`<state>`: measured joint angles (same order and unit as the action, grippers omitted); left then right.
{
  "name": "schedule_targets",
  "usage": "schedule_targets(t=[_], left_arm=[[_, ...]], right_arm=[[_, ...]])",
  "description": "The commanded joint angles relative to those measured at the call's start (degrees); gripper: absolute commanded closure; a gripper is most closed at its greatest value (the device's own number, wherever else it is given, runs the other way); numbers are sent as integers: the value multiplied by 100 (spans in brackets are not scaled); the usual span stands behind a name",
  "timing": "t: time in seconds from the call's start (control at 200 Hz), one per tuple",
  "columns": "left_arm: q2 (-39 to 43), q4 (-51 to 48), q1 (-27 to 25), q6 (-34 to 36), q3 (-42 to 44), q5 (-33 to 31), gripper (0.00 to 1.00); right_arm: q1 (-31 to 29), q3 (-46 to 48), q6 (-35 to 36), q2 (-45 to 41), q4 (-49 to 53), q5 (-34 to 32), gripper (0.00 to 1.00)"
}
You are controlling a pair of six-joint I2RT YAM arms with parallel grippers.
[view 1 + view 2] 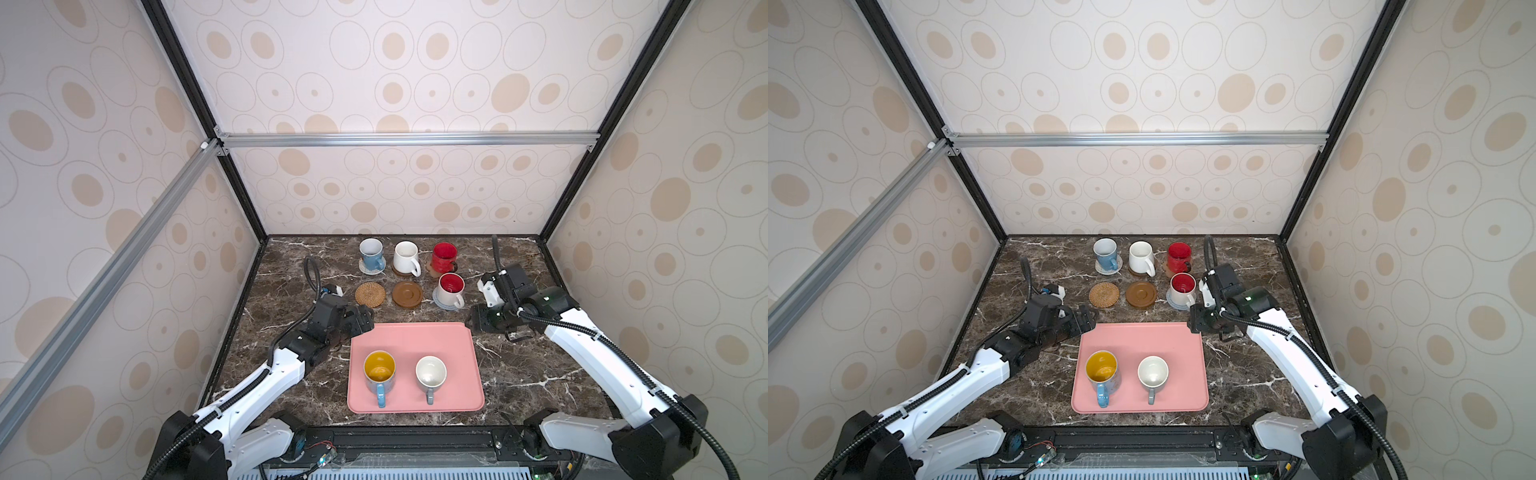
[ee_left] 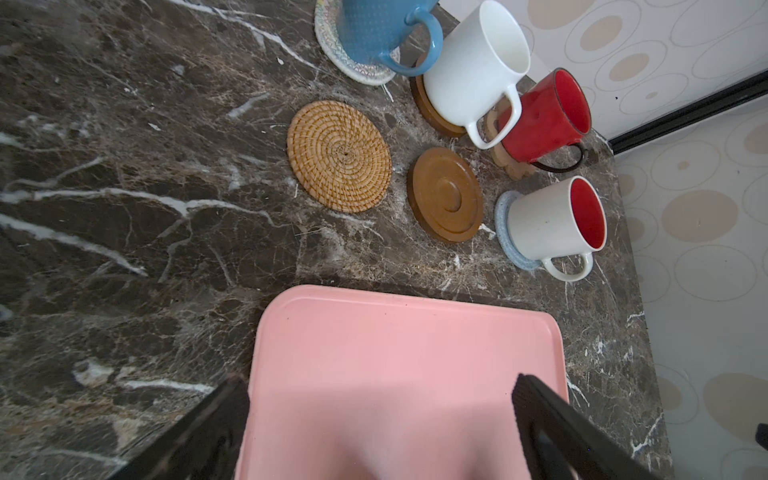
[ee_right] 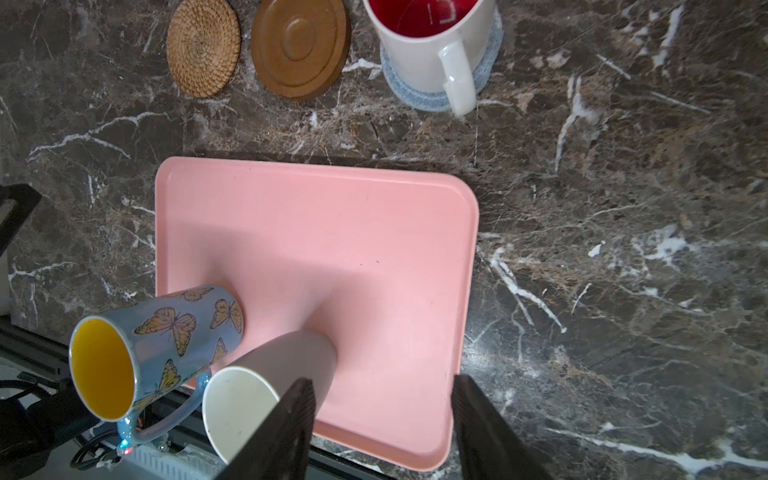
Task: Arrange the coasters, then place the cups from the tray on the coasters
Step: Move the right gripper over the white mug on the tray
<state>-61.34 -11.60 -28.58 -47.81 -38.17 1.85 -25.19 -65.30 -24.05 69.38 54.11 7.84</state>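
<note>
Four mugs sit on coasters, two wait on the pink tray (image 1: 415, 336): the next pickup is in hand.

I judge the next move is to lower one tool onto the blue butterfly mug with the yellow inside (image 1: 379, 374) or the white mug (image 1: 431, 374) beside it, both upright near the tray's front. It then goes to the empty rattan coaster (image 1: 370, 294) or the brown disc coaster (image 1: 407, 294) (these lie side by side on the counter (image 1: 291, 257), just behind the tray). My left tool (image 1: 365, 323) stands wide open at the tray's far left corner. My right tool (image 1: 471, 322) hangs by the far right corner with its fingers apart. Both hold nothing and touch nothing.
</note>
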Motion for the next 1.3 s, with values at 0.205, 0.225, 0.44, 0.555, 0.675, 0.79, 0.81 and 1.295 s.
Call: schedule_targets(t=[0.205, 0.225, 0.44, 0.555, 0.675, 0.79, 0.81, 1.295], left_arm=[[26, 50, 108, -94, 69, 26, 0], [26, 60, 112, -92, 70, 34, 0], [26, 85, 124, -107, 93, 100, 0], [52, 78, 133, -110, 106, 112, 0], [78, 73, 157, -103, 131, 109, 0], [103, 56, 159, -95, 152, 114, 0], [105, 59, 160, -103, 160, 112, 0], [109, 57, 203, -72, 216, 184, 0]], right_arm=[[-1036, 240, -1190, -369, 486, -579, 41], [-1099, 257, -1269, -372, 499, -623, 41], [-1809, 310, -1925, -324, 548, -973, 41], [-2165, 199, -2178, -194, 588, -977, 40], [-2626, 40, -2337, 20, 668, -968, 40], [-3048, -90, -2443, 251, 852, -1062, 40], [-3122, -117, -2465, 291, 888, -1072, 40], [-4336, -150, -3046, 825, 812, -1031, 39]])
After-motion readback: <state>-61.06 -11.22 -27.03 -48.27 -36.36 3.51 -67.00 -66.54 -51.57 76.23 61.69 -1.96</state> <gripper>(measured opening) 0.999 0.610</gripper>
